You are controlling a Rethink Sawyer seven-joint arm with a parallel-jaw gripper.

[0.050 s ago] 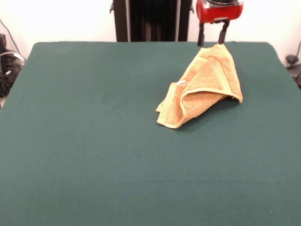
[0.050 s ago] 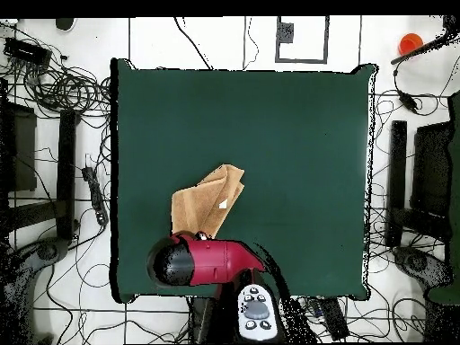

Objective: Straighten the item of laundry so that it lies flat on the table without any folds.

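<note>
The item of laundry (image 1: pixel 207 87), a golden-orange towel, sits crumpled and folded on the dark green table (image 1: pixel 94 141), right of centre towards the far edge. Its top corner is pulled up into a peak, and the lower part drapes down onto the cloth with a hollow fold beneath. My gripper (image 1: pixel 211 43) hangs at that peak, open at the raised corner. A small white label (image 1: pixel 181 83) shows on the towel's left side. In the overhead view the towel (image 2: pixel 211 202) lies just beyond the red and black arm (image 2: pixel 193 260), which hides the gripper. The table (image 2: pixel 296 135) extends wide around it.
Tangled cables (image 2: pixel 67 90) and black stands (image 2: pixel 400 180) crowd the floor on both sides of the table. An orange object (image 2: pixel 410 42) sits off the table at the top right of the overhead view. The table's far edge (image 1: pixel 141 42) runs just behind the gripper.
</note>
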